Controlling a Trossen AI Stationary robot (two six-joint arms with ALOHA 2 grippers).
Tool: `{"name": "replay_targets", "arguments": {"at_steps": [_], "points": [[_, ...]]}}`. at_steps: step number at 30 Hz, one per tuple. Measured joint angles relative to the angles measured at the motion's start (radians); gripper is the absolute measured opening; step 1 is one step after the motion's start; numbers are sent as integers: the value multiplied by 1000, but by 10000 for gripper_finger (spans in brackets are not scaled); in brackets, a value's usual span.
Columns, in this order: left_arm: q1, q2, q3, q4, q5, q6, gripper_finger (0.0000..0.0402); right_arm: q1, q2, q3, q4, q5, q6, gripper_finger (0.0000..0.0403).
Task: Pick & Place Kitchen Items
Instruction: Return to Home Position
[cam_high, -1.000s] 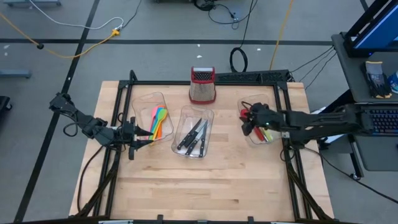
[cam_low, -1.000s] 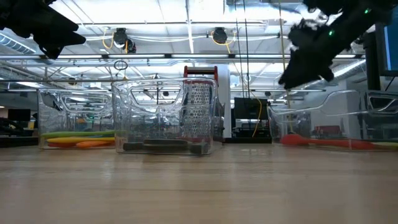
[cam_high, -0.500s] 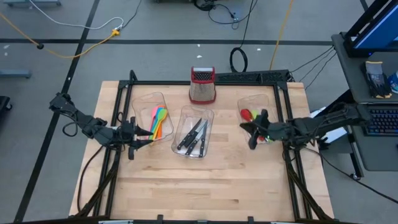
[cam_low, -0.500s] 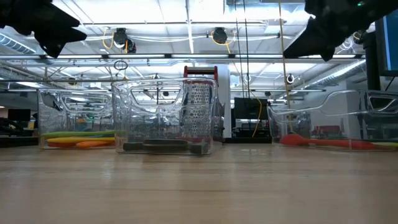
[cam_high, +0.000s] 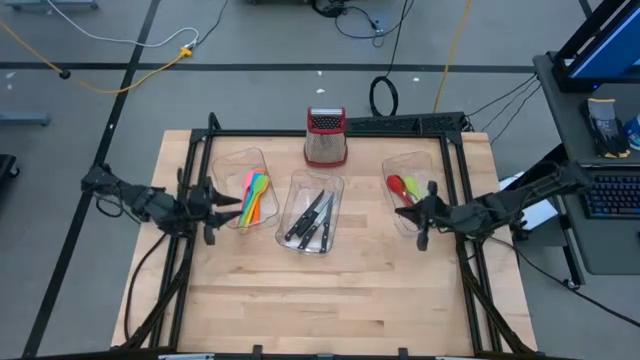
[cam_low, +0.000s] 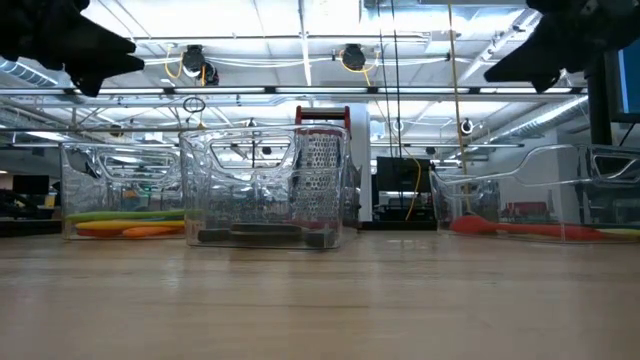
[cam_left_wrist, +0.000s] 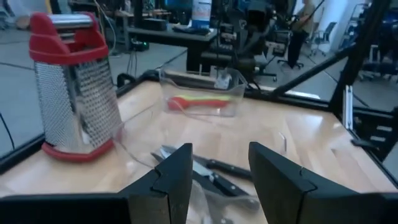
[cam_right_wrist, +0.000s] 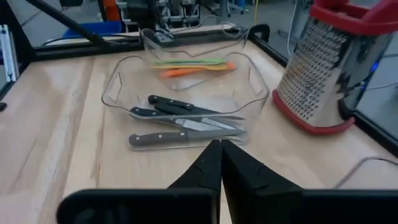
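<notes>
Right gripper, closed and empty, hangs right of centre at the right bin's lower edge, spoons inside, left gripper spread beside the left bin of spatulas; pull either back low and you may clip a rim.

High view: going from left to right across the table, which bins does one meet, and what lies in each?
The left bin with coloured spatulas → middle bin with black-handled knives → right bin with a red spoon.
</notes>
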Motion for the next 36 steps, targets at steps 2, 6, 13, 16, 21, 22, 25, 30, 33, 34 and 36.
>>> {"name": "replay_targets", "arguments": {"at_steps": [2, 6, 13, 16, 21, 22, 25, 30, 33, 34, 36], "points": [[31, -62, 0, -58, 38, 0, 159, -1, -67, 0, -66, -22, -1, 1], [76, -174, 0, -122, 130, -9, 159, -16, -187, 0, -151, -138, 24, 1], [103, -187, -10, -134, 217, -1, 159, -42, -218, -15, -139, -341, -42, 1], [103, -184, -47, -128, 242, -23, 159, -43, -233, -82, -49, -377, -72, 1], [104, -192, -97, -92, 234, -33, 159, -42, -296, -217, 84, -469, -96, 0], [104, -192, -97, -82, 234, -34, 159, -42, -318, -232, 84, -469, -99, 0], [104, -192, -97, -74, 233, -33, 159, -42, -385, -270, 97, -470, -107, 0], [104, -192, -97, -73, 212, -2, 159, -42, -478, -354, 174, -549, -135, 0], [104, -192, -97, -67, 204, 17, 159, -42, -507, -390, 193, -549, -139, 0], [104, -192, -97, -67, 204, 24, 159, -42, -511, -398, 200, -549, -140, 0], [104, -192, -97, -66, 204, 42, 159, -42, -513, -405, 205, -550, -144, 0]]}}
